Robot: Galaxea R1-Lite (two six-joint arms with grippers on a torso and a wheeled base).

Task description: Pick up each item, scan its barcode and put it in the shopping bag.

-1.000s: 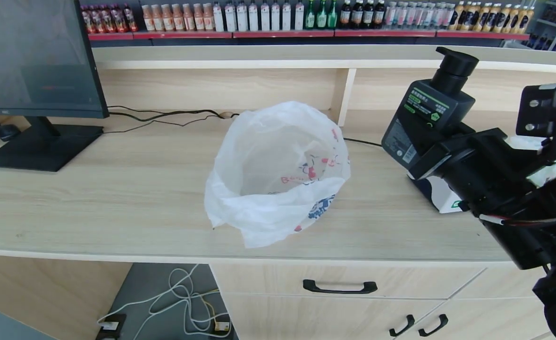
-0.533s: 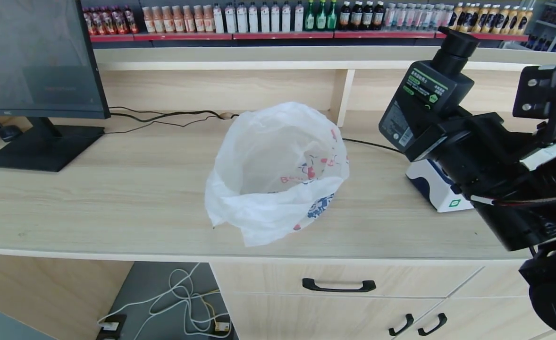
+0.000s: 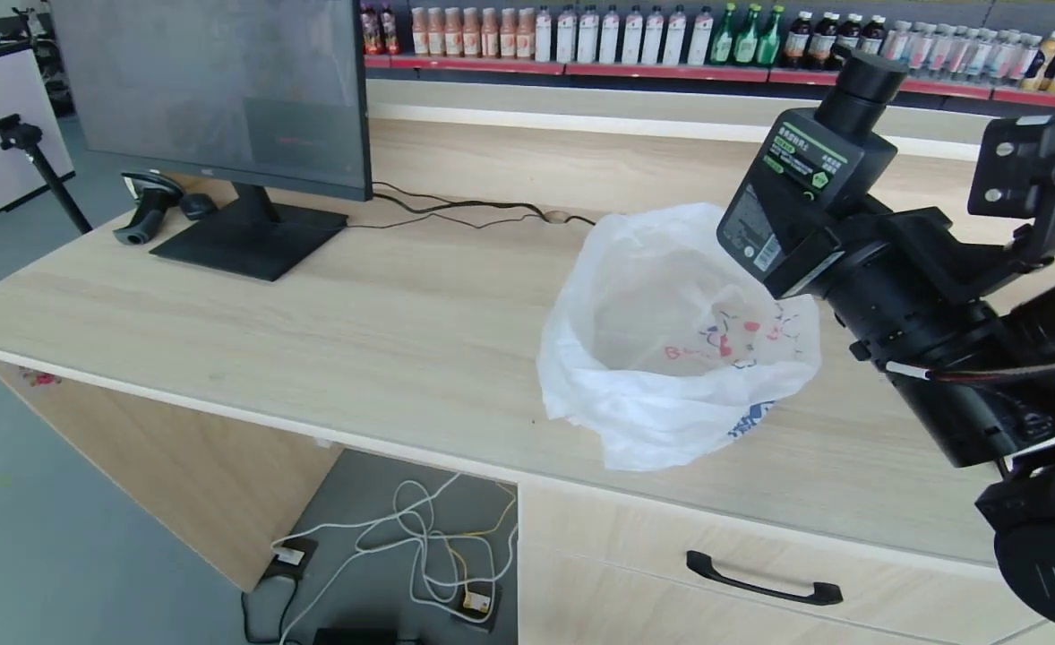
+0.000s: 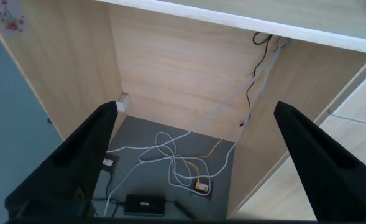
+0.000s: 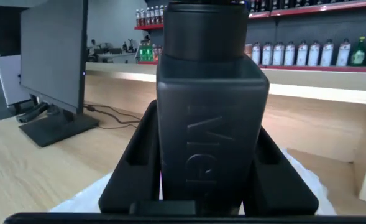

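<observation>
Head view: the right jaws clamp the lower body of a dark, black-capped bottle [image 3: 792, 179]. They hold it tilted and clear of the surface [image 3: 357, 305], near the far right rim of the open white shopping bag [image 3: 662, 403]. A monitor [image 3: 223, 90] stands well to the bag's left. Left wrist view: the left jaws are spread wide and hold nothing, below the surface edge and above floor cables [image 4: 176, 165]. Right wrist view: the bottle fills the gap between the jaws, one pressed to each flank.
</observation>
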